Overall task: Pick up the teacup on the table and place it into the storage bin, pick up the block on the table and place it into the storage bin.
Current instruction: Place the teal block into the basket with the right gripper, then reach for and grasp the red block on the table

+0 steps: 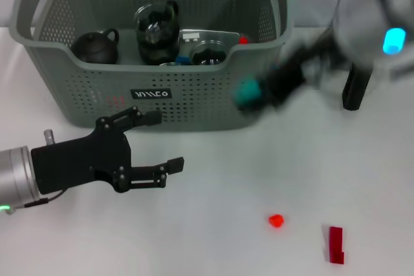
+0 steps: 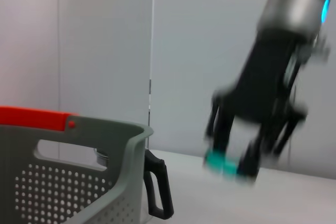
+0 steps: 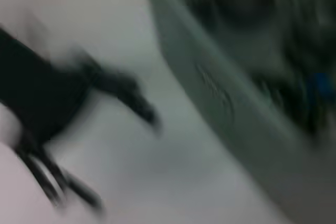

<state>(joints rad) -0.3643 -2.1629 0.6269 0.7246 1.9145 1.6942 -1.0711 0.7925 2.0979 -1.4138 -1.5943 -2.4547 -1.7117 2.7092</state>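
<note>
The storage bin (image 1: pixel 194 95) stands at the back of the table, its rim (image 2: pixel 105 129) showing in the left wrist view. My right gripper (image 1: pixel 255 94) hangs blurred just in front of the bin's right front corner, shut on a teal block (image 1: pixel 244 95). From the left wrist the same gripper (image 2: pixel 231 163) shows the teal block (image 2: pixel 220 162) between its fingers. My left gripper (image 1: pixel 166 141) rests open and empty in front of the bin's left half. No teacup is in view on the table. The right wrist view is a blur of the bin wall (image 3: pixel 226 98).
The bin holds a black teapot (image 1: pixel 94 46), a glass jug (image 1: pixel 156 30) and other items. A red block (image 1: pixel 334 244) and a small red piece (image 1: pixel 276 220) lie near the front right. A black upright object (image 1: pixel 356 88) stands right of the bin.
</note>
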